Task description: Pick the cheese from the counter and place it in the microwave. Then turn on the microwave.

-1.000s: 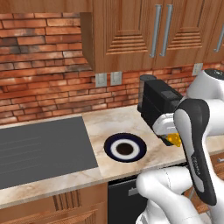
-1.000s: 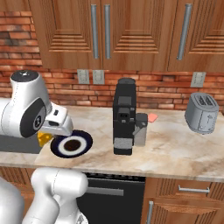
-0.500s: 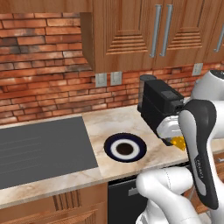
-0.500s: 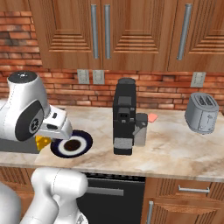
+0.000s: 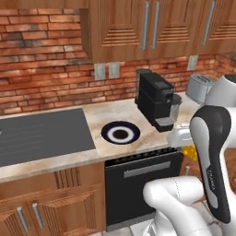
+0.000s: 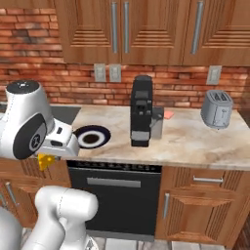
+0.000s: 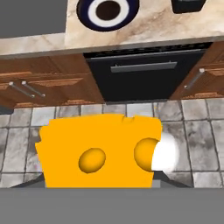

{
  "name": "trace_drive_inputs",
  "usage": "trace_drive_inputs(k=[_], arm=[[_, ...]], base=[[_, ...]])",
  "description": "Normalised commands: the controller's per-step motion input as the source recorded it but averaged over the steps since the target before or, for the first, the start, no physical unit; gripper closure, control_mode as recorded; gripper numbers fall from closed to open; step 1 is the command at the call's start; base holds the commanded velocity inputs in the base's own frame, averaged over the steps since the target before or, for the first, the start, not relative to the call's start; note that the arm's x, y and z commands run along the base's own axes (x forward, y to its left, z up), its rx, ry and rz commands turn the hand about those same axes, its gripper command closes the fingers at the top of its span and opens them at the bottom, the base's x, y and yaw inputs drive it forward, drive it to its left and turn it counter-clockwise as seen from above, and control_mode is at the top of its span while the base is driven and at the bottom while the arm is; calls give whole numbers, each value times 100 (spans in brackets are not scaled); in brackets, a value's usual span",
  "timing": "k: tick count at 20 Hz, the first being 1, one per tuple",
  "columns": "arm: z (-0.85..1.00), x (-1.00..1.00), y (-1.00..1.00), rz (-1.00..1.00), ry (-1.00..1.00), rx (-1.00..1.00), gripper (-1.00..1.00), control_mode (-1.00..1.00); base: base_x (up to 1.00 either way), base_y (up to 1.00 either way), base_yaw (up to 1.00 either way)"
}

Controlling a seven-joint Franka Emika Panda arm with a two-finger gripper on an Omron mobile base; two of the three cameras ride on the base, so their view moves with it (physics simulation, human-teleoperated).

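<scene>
- Cheese (image 7: 98,151): a yellow-orange block with round holes, seen large and close in the hand view, held out over the tiled floor (image 7: 197,131) in front of the cabinets, off the worktop (image 6: 195,139).
- In the left base view the cheese (image 5: 189,151) shows as a small yellow bit beside the forearm, below the worktop (image 5: 120,115) edge; in the right base view the cheese (image 6: 46,160) hangs just under the white hand, in front of the cabinet face.
- Pincer (image 6: 49,157): fingertips are hidden by the cheese; jaws stand part-way apart with the cheese between them, so it is read as gripping the cheese.
- Above the cheese in the hand view: a black dishwasher front (image 7: 140,76) with a bar handle, brown drawers to either side.
- Plate (image 5: 120,134): dark-rimmed, white ring, brown centre, lying flat on the worktop between stovetop and coffee machine; also seen as plate (image 6: 92,136) and plate (image 7: 107,11).
- Stovetop (image 5: 41,136): flat, dark grey, left of the plate.
- Coffee machine (image 6: 141,117): black, upright, right of the plate; also seen as coffee machine (image 5: 156,99).
- Toaster (image 6: 217,108): silver, well apart at the right end of the worktop.
- Behind: a brick wall (image 5: 41,55) with outlets, wooden wall cupboards above.
</scene>
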Motion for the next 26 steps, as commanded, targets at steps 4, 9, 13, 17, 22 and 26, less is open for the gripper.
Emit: trace_drive_inputs(k=[4, 9, 13, 17, 22, 26], arm=[[0, 0, 0, 0, 0, 0, 100, 100], [0, 0, 0, 0, 0, 0, 100, 100], [0, 0, 0, 0, 0, 0, 100, 100], [0, 0, 0, 0, 0, 0, 100, 100], [0, 0, 0, 0, 0, 0, 100, 100], [0, 0, 0, 0, 0, 0, 100, 100]], base=[[-87, 66, 0], [-19, 100, 0], [0, 100, 0], [0, 100, 0], [0, 100, 0], [0, 100, 0]])
